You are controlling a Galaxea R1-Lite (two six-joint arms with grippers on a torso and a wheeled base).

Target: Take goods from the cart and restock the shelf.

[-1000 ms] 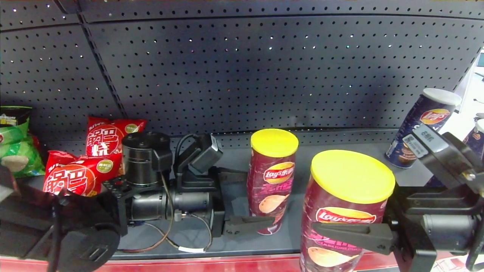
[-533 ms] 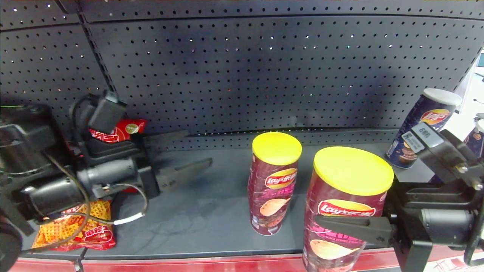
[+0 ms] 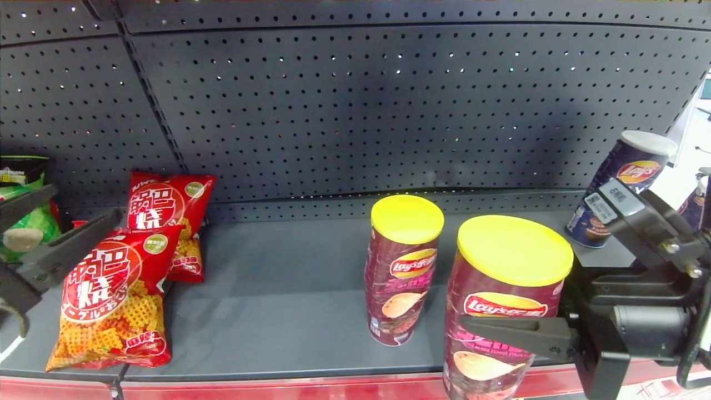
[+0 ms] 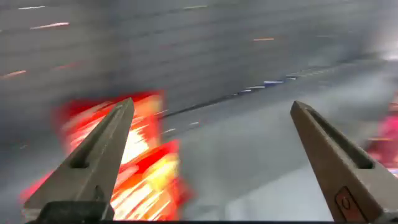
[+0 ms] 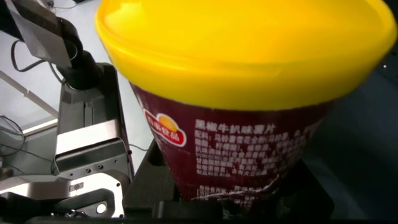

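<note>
A dark grey metal shelf (image 3: pixel 289 311) with a perforated back panel (image 3: pixel 355 111) and a red front strip (image 3: pixel 278 386) spans the head view. At its near right edge, the right gripper (image 3: pixel 489 319) clamps a maroon cardboard chip canister with a yellow plastic lid (image 3: pixel 505 311). The canister stands upright, long axis vertical and lid up, with one black finger crossing the front of its body and its base dropping in front of the red strip. Whether it touches the shelf cannot be told. Just to its left and farther back, a second maroon yellow-lidded canister (image 3: pixel 402 272) stands upright on the board, apart from the held one.

Two red foil snack bags lie at the left, the larger one (image 3: pixel 111 294) nearer and the smaller one (image 3: pixel 166 211) against the back panel. A blue white-lidded canister (image 3: pixel 622 189) leans at the far right. A green snack bag (image 3: pixel 25 222) sits at the far left.

The left gripper (image 3: pixel 87 201) hangs at the left edge, its fingers spread wide and holding nothing, over the red bags.

The right wrist view looks along the held canister (image 5: pixel 249 155) to the small print on its side, while the head view faces its logo. The left wrist view, blurred, shows the spread fingers (image 4: pixel 93 162) with red packaging (image 4: pixel 143 168) beyond.
</note>
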